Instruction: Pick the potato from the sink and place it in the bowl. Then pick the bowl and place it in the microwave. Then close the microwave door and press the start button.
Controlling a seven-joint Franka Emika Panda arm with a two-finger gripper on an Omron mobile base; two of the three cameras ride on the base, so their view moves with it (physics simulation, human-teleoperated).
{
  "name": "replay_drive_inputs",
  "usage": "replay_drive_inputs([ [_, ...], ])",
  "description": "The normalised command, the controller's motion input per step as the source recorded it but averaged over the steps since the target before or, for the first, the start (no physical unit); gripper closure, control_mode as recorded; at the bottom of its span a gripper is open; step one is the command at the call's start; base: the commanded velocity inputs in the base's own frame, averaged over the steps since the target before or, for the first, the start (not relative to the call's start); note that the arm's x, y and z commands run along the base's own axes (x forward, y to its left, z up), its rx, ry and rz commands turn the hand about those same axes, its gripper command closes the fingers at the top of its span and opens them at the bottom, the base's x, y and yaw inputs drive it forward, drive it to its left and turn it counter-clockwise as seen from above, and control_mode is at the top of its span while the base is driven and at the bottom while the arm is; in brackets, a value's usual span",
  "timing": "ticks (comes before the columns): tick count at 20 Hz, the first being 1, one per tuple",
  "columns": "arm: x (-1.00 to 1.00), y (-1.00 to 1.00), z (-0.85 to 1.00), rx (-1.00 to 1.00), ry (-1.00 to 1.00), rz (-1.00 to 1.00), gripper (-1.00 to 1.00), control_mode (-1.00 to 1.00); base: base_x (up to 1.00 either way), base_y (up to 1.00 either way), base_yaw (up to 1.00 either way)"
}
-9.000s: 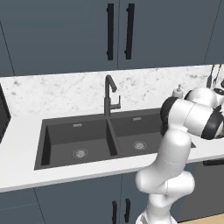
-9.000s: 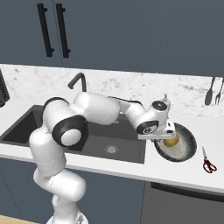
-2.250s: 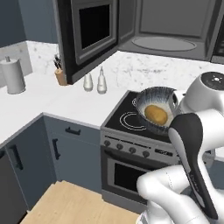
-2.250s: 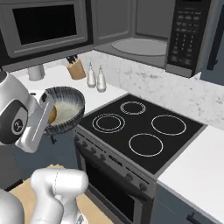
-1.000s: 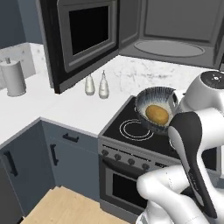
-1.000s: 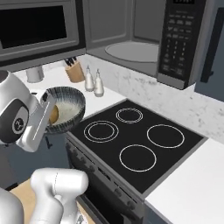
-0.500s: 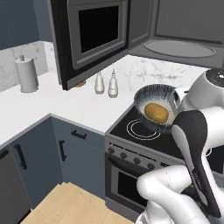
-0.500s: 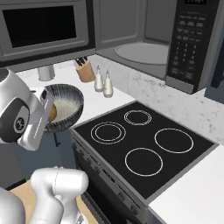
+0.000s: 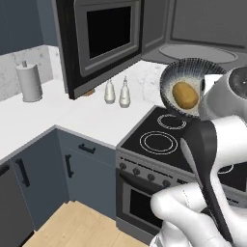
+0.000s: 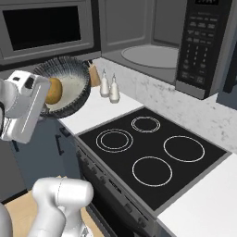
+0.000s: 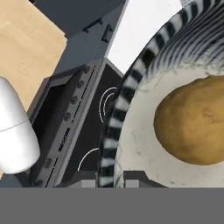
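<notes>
The microwave [image 10: 152,44] hangs open above and beyond the jaws, its pale turntable plate [image 10: 150,56] bare, and the microwave door [image 9: 99,41] stands swung wide off to the far side with its black window facing the room. Below the jaws lies the black stove [image 10: 148,155] with its ring burners. The gripper [image 11: 109,178] holds the bowl [image 9: 185,87] up in the air over the stove's near edge, tipped steeply so its inside faces outward; the jaws pinch the bowl's rim, one finger inside and one outside. The potato [image 9: 185,95] rests inside the bowl, just beyond the jaws, against the pale bottom. Two small shakers [image 9: 117,91] stand on the white counter [image 9: 72,116] well apart from the jaws.
</notes>
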Motion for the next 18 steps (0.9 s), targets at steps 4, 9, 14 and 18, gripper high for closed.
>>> replay_drive_inputs([
  [4,0.09,-0.01,0.61,0.01,-0.35,-0.20,1.00,-1.00,0.00,0.00,0.00],
  [9,0.36,-0.14,0.44,0.02,-0.07,-0.05,1.00,-1.00,0.00,0.00,0.00],
  [14,0.37,-0.21,0.45,0.03,0.05,-0.02,1.00,-1.00,0.00,0.00,0.00],
  [18,0.41,-0.44,0.25,0.06,0.00,0.00,1.00,-1.00,0.00,0.00,0.00],
])
